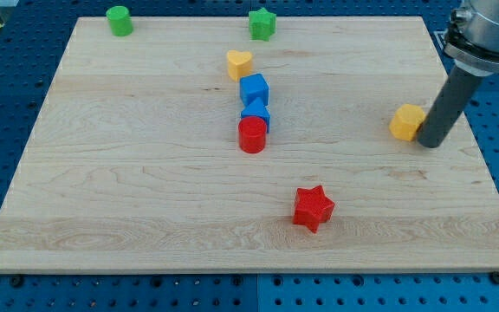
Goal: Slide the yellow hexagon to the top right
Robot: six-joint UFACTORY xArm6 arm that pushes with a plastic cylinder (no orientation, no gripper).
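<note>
The yellow hexagon [406,121] lies on the wooden board [145,173] near its right side, about mid-height. My tip [430,143] rests on the board just to the right of the hexagon and slightly below it, touching or nearly touching its right edge. The dark rod rises from the tip toward the view's top right.
A yellow heart [239,63], a blue cube [254,88], a blue triangle [255,113] and a red cylinder [252,135] form a column at the centre. A red star [312,208] lies lower. A green cylinder [119,20] and a green star [262,23] sit at the top edge.
</note>
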